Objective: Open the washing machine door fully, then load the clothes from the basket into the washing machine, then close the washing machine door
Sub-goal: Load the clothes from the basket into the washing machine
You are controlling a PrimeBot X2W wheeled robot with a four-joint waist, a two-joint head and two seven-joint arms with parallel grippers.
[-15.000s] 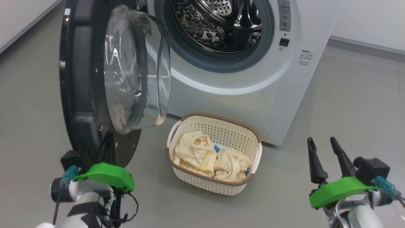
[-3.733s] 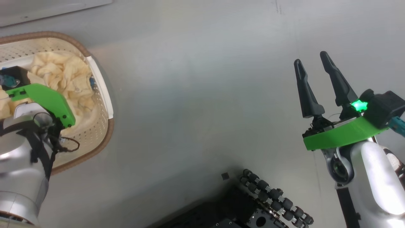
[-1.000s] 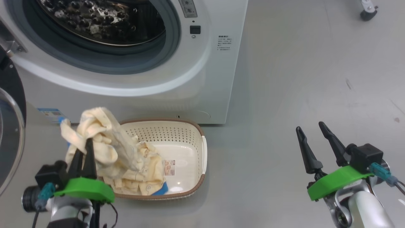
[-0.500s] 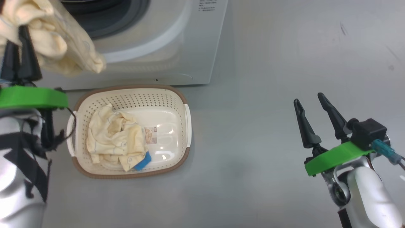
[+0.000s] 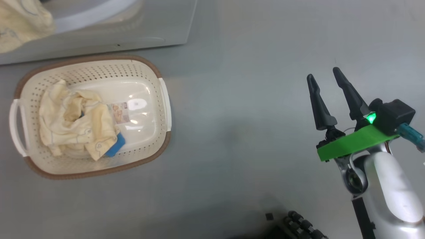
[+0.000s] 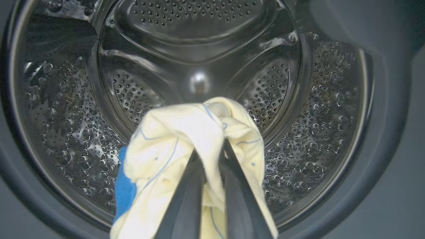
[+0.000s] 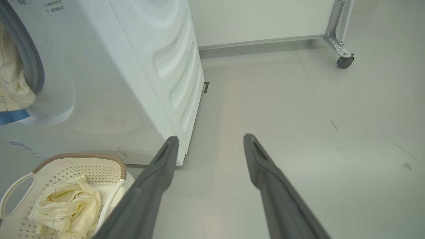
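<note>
While the left gripper (image 6: 212, 151) is clamped on a bundle of pale yellow clothes (image 6: 172, 139), its two dark fingers pinched close together with cloth folded over their tips, the bundle hangs right at the mouth of the washing machine (image 7: 159, 66); a bright blue cloth piece (image 6: 124, 189) dangles from the bundle's lower edge. In the left wrist view the perforated steel drum (image 6: 199, 39) opens straight behind the bundle, ringed by the grey rubber seal (image 6: 382, 132); whether the cloth has passed the seal cannot be told. In the right wrist view the same yellow cloth shows against the seal at the machine's front opening, blue edge below it.

The basket (image 5: 99, 172) sits on the grey floor (image 5: 232, 132) just in front of the washing machine's lower front panel, close to it but apart from it; other yellow garments (image 5: 73, 122) lie crumpled in the half of the basket farther from the machine's right corner, with a second blue piece (image 5: 116, 147) poking from under them; beside them the basket's bare bottom shows a label sticker (image 5: 120, 113).

The right gripper (image 5: 323, 73) hangs over bare floor, well off to the right of the washing machine and apart from the basket; its fingers stand spread with a clear gap and nothing between them.
</note>
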